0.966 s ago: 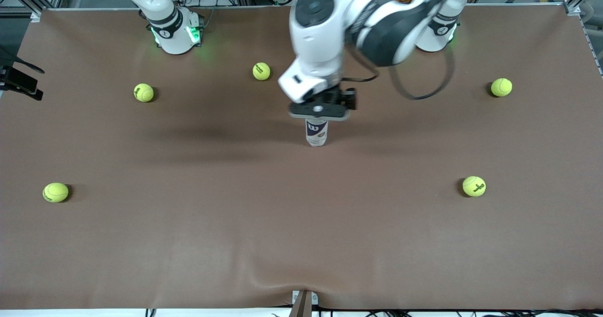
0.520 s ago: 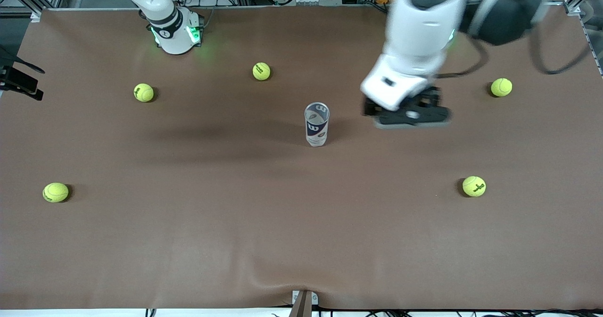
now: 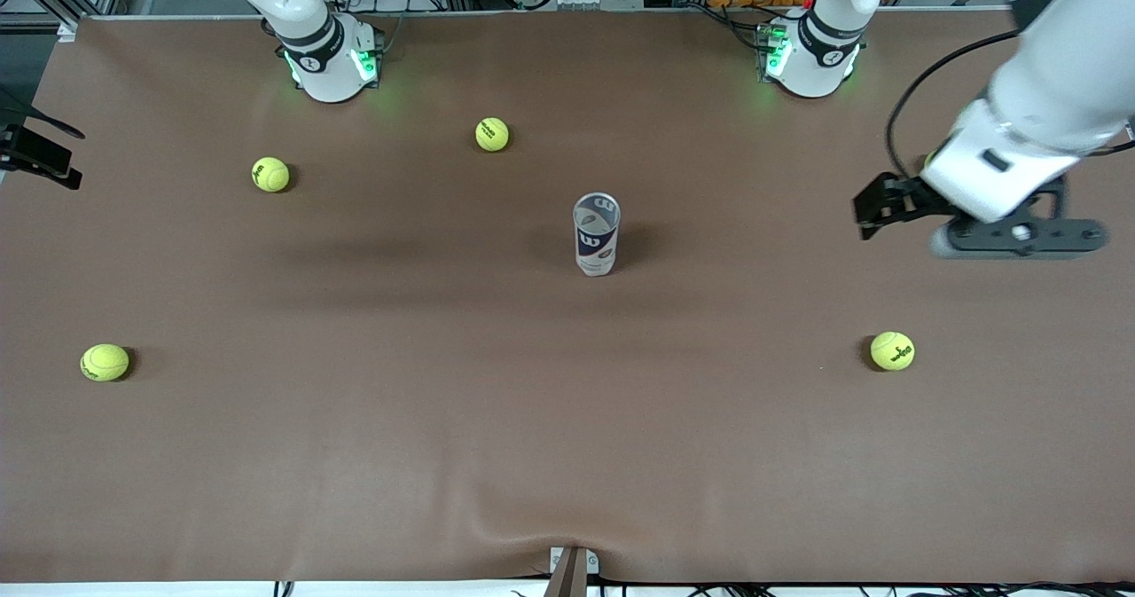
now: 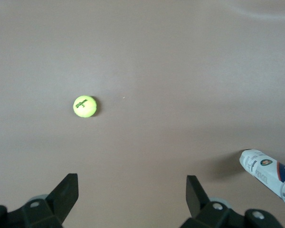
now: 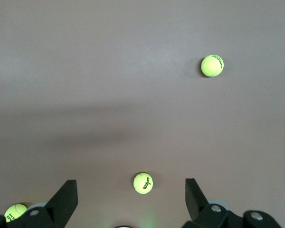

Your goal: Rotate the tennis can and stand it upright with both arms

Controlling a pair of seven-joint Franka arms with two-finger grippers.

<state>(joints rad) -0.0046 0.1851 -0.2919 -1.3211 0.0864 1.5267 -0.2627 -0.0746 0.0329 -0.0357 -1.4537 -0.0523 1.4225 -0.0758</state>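
- A tennis ball (image 3: 105, 362) lies nearest the front camera, at the right arm's end of the brown table (image 3: 443, 455).
- A second ball (image 3: 892, 350) lies a little farther from the camera, toward the left arm's end; the left wrist view shows it too (image 4: 85, 106).
- The tennis can (image 3: 596, 234) stands upright near the middle of the table, its open mouth up and its navy and white label facing the camera. Nothing touches it, and it stands well apart from every ball. In the left wrist view it shows at the edge (image 4: 268, 173).
- The left gripper (image 3: 1020, 240) hangs over the left arm's end of the table, well apart from the can, with its fingers (image 4: 66, 192) spread wide and nothing between them.
- Two more balls lie farther from the camera than the can, toward the right arm's end: one (image 3: 270, 174) and, nearer the bases, another (image 3: 492, 134).
- The right gripper (image 5: 130, 202) shows at the left edge of the front view; its wrist view shows the fingers (image 5: 194, 192) apart and empty, high over the table and three balls. That arm waits.
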